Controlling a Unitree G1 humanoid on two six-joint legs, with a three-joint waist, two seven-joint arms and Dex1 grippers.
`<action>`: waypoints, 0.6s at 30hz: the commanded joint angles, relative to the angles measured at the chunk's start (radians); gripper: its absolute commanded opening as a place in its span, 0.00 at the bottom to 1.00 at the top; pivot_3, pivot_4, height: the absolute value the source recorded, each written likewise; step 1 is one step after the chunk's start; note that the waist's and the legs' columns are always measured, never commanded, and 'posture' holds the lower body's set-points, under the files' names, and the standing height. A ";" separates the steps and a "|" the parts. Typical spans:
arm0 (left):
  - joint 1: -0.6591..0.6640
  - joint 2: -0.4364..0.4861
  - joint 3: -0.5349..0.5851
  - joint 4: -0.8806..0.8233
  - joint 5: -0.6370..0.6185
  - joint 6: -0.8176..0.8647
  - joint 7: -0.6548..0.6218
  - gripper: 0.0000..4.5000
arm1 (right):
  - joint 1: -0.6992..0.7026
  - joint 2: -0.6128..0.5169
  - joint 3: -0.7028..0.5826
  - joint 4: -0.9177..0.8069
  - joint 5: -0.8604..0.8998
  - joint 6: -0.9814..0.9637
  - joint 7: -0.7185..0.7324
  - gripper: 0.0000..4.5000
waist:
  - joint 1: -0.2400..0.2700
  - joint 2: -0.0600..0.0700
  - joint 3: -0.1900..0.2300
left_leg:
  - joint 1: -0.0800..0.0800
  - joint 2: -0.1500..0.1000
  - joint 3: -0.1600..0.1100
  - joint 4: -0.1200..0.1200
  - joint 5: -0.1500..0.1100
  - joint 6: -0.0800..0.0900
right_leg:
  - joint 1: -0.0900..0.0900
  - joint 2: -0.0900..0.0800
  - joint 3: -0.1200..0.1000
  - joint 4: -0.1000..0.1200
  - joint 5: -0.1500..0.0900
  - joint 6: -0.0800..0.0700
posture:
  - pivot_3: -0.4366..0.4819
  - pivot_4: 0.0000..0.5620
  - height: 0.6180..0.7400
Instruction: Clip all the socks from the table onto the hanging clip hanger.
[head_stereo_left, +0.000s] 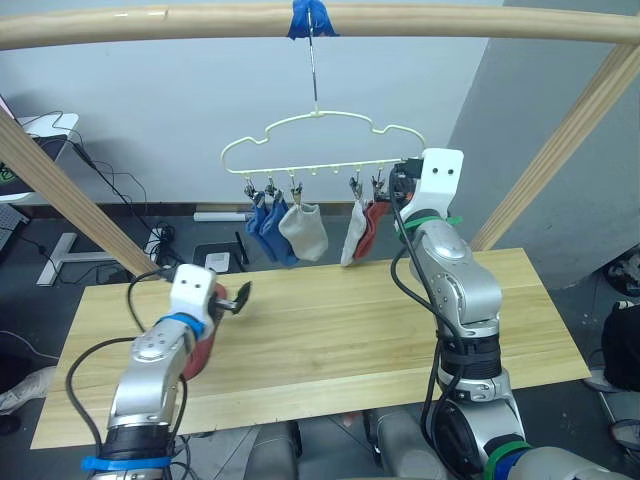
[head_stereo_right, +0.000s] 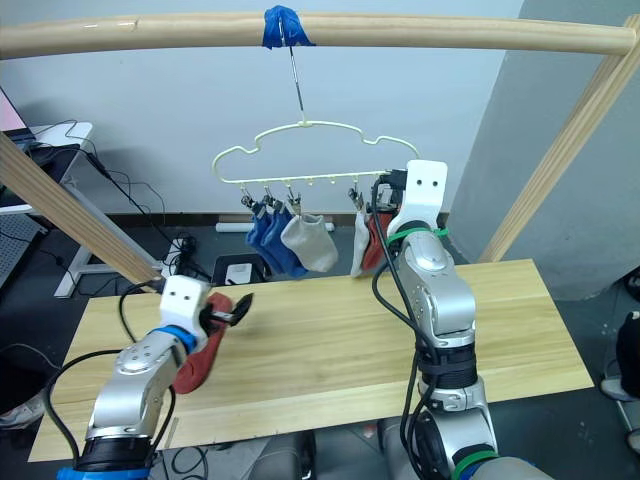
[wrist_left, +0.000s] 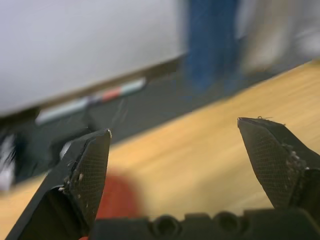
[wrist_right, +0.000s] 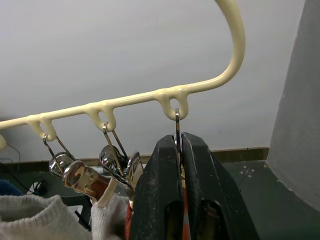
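Note:
The pale yellow-green clip hanger (head_stereo_left: 320, 166) hangs from the wooden bar over the table (head_stereo_left: 330, 330). Clipped along it are two blue socks (head_stereo_left: 268, 225), a grey sock (head_stereo_left: 303, 232), a second light grey sock (head_stereo_left: 354, 235) and a rust-red sock (head_stereo_left: 374, 225). My right gripper (wrist_right: 177, 140) is raised at the hanger's right end, shut on the last metal clip (wrist_right: 176, 117). Another rust-red sock (head_stereo_right: 200, 360) lies at the table's left. My left gripper (head_stereo_left: 238, 298) hovers open just past it, holding nothing; the sock shows blurred below its fingers (wrist_left: 117, 200).
A thick wooden bar (head_stereo_left: 200, 20) spans the top, with blue tape (head_stereo_left: 312, 18) at the hanger's hook. Slanted wooden struts stand at the left (head_stereo_left: 60, 190) and right (head_stereo_left: 560, 160). Cables and a desk leg lie on the floor behind the table.

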 joint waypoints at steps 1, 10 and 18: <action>-0.045 0.008 0.059 0.106 -0.015 -0.045 0.036 0.99 | -0.018 0.000 0.000 -0.042 0.011 0.005 0.007 0.00 | 0.004 0.000 0.000 | 0.000 0.000 0.000 0.000 0.000 0.000 | 0.000 0.000 0.000 0.000 0.000 0.000 | 0.30 0.41 1.00; -0.146 -0.025 0.094 0.344 -0.053 -0.024 0.071 0.99 | -0.015 -0.004 0.001 -0.058 0.011 0.029 0.017 0.00 | 0.013 0.000 0.000 | 0.000 0.000 0.000 -0.001 0.000 0.000 | 0.000 0.000 0.000 0.000 0.000 0.000 | 0.29 0.43 1.00; -0.165 -0.026 0.046 0.429 -0.016 -0.025 0.071 0.86 | -0.010 0.000 0.003 -0.075 0.009 0.045 0.023 0.00 | 0.013 0.000 0.001 | 0.001 0.000 0.000 -0.001 0.000 0.000 | 0.000 0.000 0.000 0.000 0.000 0.000 | 0.28 0.44 1.00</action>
